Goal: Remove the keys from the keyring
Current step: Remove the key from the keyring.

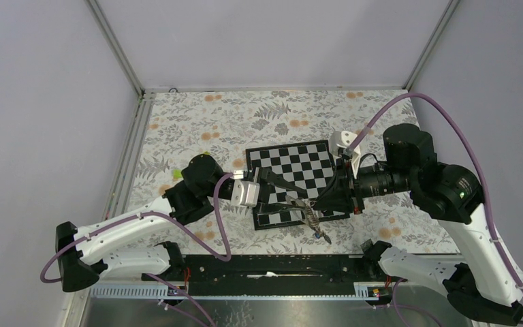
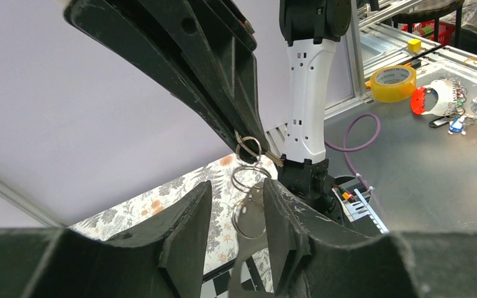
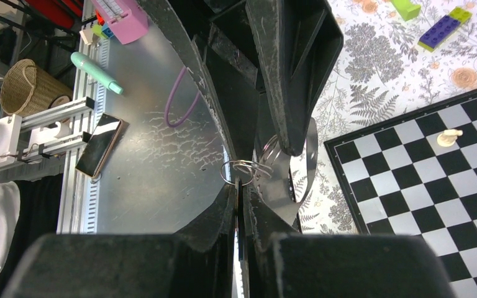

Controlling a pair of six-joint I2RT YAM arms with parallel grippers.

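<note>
The table (image 1: 197, 122), under a floral cloth, carries a chessboard (image 1: 299, 163) at its middle. The two grippers meet nose to nose over the board's near edge.

The left gripper (image 2: 236, 198) comes in from the left with its fingers partly apart. A flat key sits in the gap, close against one finger. Whether it is truly clamped or only resting there, I cannot tell.

The right gripper (image 3: 239, 195) comes in from the right with its fingers pressed together, pinching a thin wire split ring (image 3: 236, 171) at the very tips.

The keyring (image 1: 311, 219) hangs between them. Its strap trails down towards the near right, just off the board's near edge.

The keys (image 2: 253, 214) are with it, bunched at the wire loops between the two sets of fingertips. None lies loose on the cloth or the board.

My judgement is that the task is in its working middle. Both ends are taken up and the ring is held for threading, but no key looks free of it yet. All the sliding-off remains to be done.
</note>
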